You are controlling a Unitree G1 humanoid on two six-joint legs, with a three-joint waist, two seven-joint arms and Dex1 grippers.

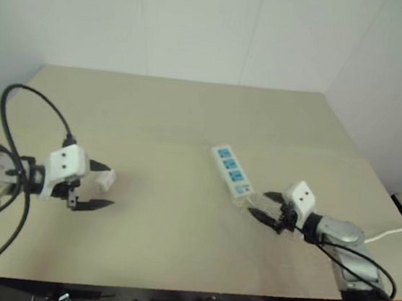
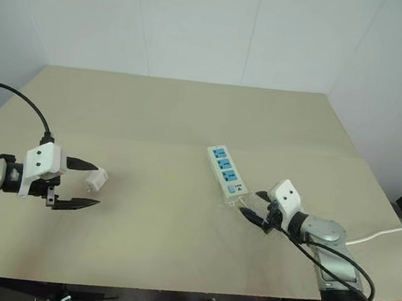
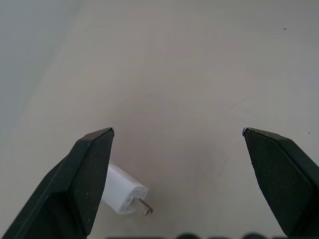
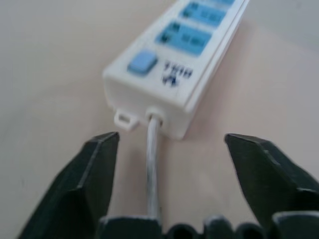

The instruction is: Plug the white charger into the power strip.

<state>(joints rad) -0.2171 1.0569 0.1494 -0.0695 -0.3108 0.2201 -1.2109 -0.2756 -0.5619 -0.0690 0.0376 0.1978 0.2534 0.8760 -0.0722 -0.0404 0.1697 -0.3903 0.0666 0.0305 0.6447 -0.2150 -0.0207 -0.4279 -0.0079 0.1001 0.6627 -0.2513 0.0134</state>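
Note:
The white charger (image 3: pixel 122 191) lies on its side on the tan table (image 1: pixel 190 120), metal prongs showing, at the table's left. My left gripper (image 1: pixel 100 184) is open, and the charger (image 1: pixel 105 178) rests beside its upper finger, between the tips. The power strip (image 1: pixel 231 171) lies right of centre with three blue sockets and a blue switch (image 4: pixel 142 61). My right gripper (image 4: pixel 172 137) is open just to the right of the strip's near end. The thin cord (image 4: pixel 153 159) runs out of that end between the two fingers, which do not close on it.
The cord (image 1: pixel 389 232) trails off the table's right edge. White walls stand behind and to the right of the table. The table's front edge is close below both arms. A black cable (image 1: pixel 15 122) loops over my left arm.

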